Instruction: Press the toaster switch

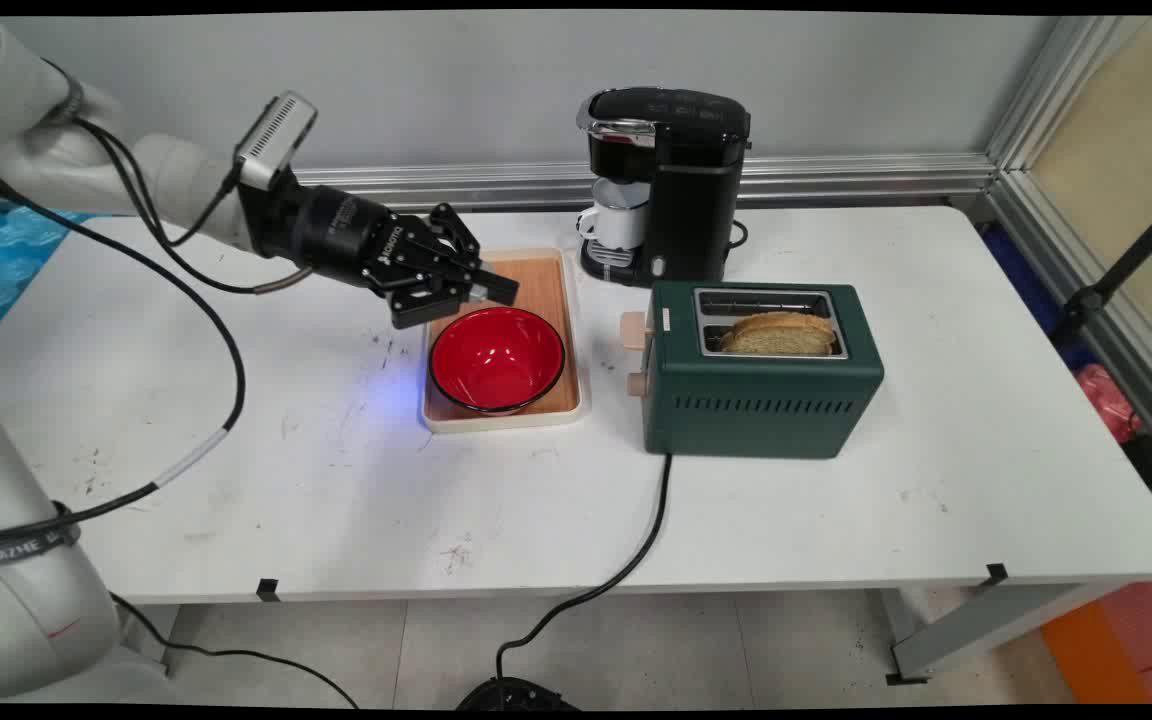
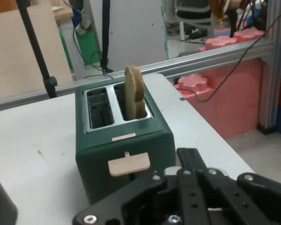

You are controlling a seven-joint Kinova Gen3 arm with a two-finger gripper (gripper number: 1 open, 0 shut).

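— Where's your claw?
— My claw (image 1: 476, 293) hovers over the tray's (image 1: 546, 275) far-left part, fingers slightly apart, holding nothing.
— Nearest thing?
— Red bowl (image 1: 497, 359) just beneath; toaster (image 1: 761, 385) with bread (image 1: 778, 333) straight ahead.

You see a glossy red bowl (image 1: 497, 358) on a wood-faced tray (image 1: 536, 290) with a smooth cream rim. The toaster (image 1: 761, 385) has a matt green shell, shiny metal slot trim and pale wood-like levers. The worktop (image 1: 836, 520) is matt white and scuffed.
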